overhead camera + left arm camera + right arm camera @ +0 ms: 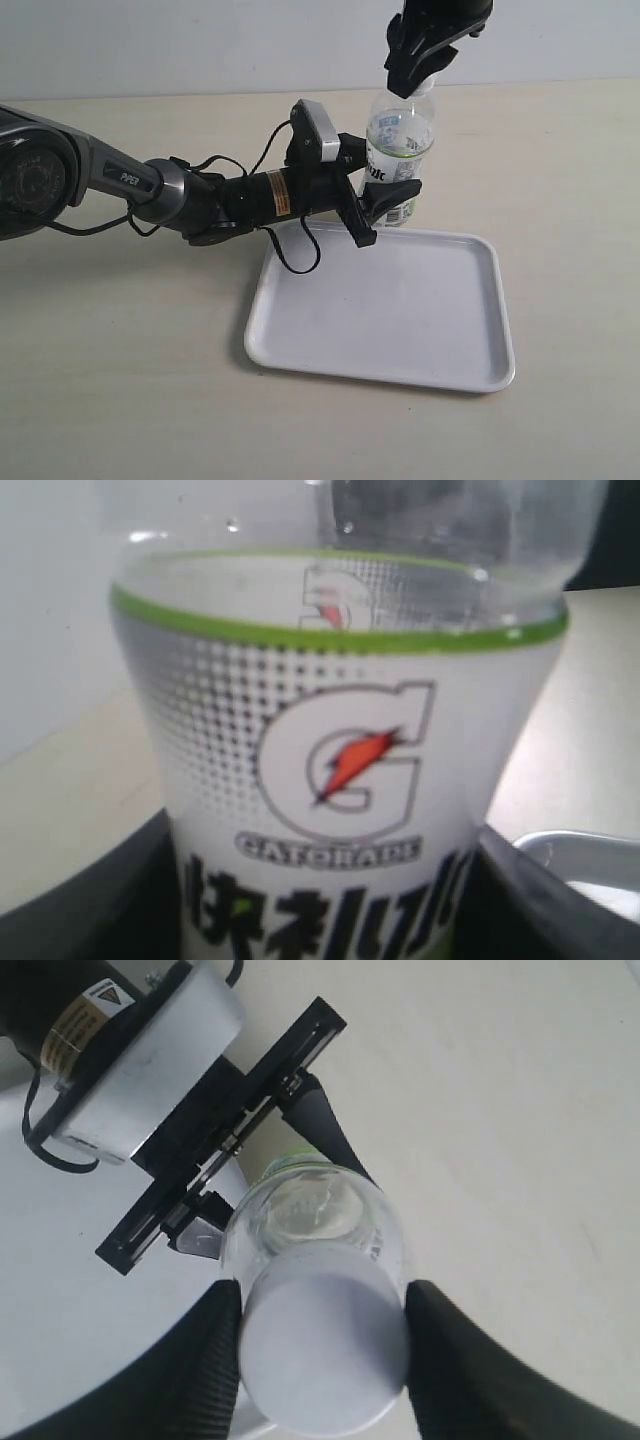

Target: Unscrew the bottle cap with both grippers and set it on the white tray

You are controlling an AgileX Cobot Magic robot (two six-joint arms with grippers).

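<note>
Exterior view gives me the bottle (400,150) upright at the far rim of the tray (400,320), which lies flat on the table (120,390). I cannot tell whether the bottle's base rests on the table or hangs just above it. My left gripper (385,205) reaches in from the side, its arm stretched low across the table, and pinches the bottle's lower body at the label, one finger on each side. My right gripper (410,75) comes down from above and covers the neck.

From the right wrist I look straight down on the cap (325,1350). It sits on the bottle, and the right gripper's two dark fingers (200,1360) press against its opposite sides. Below it I see the left gripper's fingers flanking the clear bottle wall.

From the left wrist the label fills the picture, with dark pads (100,910) touching both lower edges of the bottle (340,760). A corner of the tray shows beside it.
</note>
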